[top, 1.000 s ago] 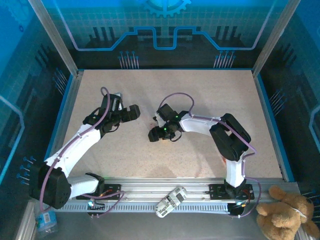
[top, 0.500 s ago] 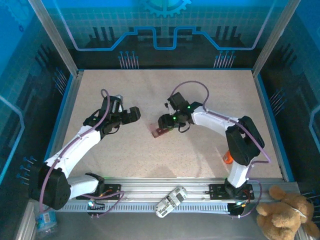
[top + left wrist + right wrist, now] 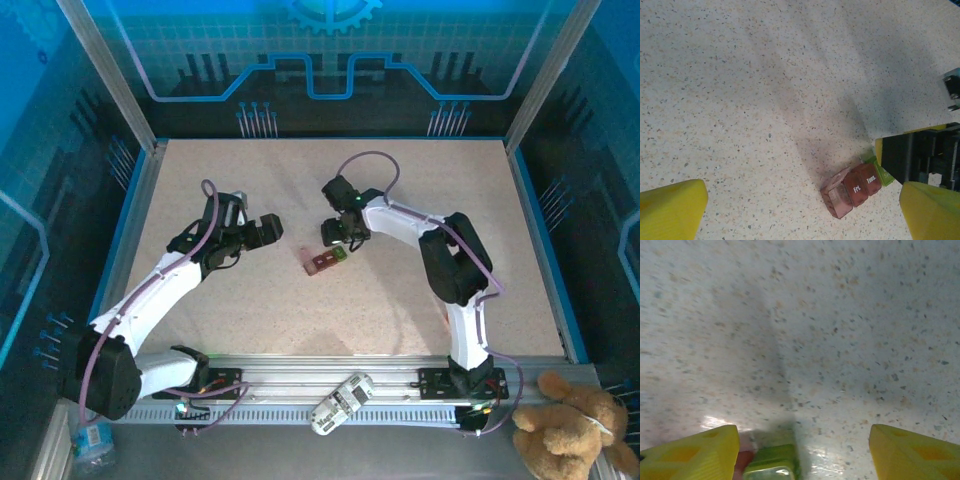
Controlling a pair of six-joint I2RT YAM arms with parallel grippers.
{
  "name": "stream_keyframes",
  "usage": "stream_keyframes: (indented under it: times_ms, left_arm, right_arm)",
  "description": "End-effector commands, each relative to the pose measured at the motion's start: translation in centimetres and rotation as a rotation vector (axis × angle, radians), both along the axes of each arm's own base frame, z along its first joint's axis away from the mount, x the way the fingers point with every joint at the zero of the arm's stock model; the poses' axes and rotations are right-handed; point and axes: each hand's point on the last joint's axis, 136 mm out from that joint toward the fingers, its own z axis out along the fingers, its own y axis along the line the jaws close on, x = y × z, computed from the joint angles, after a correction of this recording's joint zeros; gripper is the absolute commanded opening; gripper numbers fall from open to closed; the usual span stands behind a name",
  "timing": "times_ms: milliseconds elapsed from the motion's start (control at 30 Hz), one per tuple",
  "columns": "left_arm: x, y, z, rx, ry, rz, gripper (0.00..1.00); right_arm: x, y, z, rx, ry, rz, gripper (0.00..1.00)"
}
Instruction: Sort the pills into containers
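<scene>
Top external view, from the near edge: a white remote-like device [image 3: 340, 403] lies on the rail between the arm bases, and a brown plush toy [image 3: 575, 437] sits at the right corner. Out on the speckled table [image 3: 420, 180], the containers [image 3: 322, 262] lie about mid-table. They form a short dark red strip whose green end points toward the right gripper [image 3: 336, 242], which hangs just over that end.

In the right wrist view its yellow fingertips [image 3: 690, 452] stand apart. The green compartment sits low between them, nearer the one at the picture's left (whether it touches, I cannot tell), and it is not clamped.

The left gripper [image 3: 270, 229] sits to the strip's left, near but apart. In the left wrist view its pincer gapes wide, and the strip lies flat on the table ahead, lids marked "Fri." and "Tues."
</scene>
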Motion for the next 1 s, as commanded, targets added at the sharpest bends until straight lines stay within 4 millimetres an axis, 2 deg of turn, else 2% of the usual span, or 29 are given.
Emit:
stream_keyframes:
  times_ms: [0,367,533,633,800,967]
  left_arm:
    - [-0.2,-0.3,0.2,-0.037,-0.007,-0.002,0.99]
    - [0.0,-0.6,0.2,-0.044,-0.009,-0.010,0.99]
    - [-0.1,-0.6,0.0,-0.050,-0.007,-0.012,0.99]
    - [-0.1,-0.7,-0.1,-0.053,-0.005,-0.013,0.99]
    - [-0.3,-0.8,0.0,-0.059,-0.008,-0.019,0.99]
    - [-0.7,-1.7,0.3,-0.078,-0.016,-0.045,0.99]
  right_arm:
    - [-0.3,-1.5,-1.0,-0.078,0.019,-0.012,0.70]
    - [-2.0,-3.5,-1.4,-0.101,0.023,-0.034,0.70]
    - [-2.1,-4.0,-0.7,-0.083,0.010,-0.044,0.70]
    - [-1.6,-3.9,1.0,-0.058,-0.020,-0.040,0.71]
    - [-0.9,-3.9,6.3,-0.012,-0.113,-0.030,0.71]
    - [-1.4,-6.4,12.3,-0.021,-0.234,-0.078,0.81]
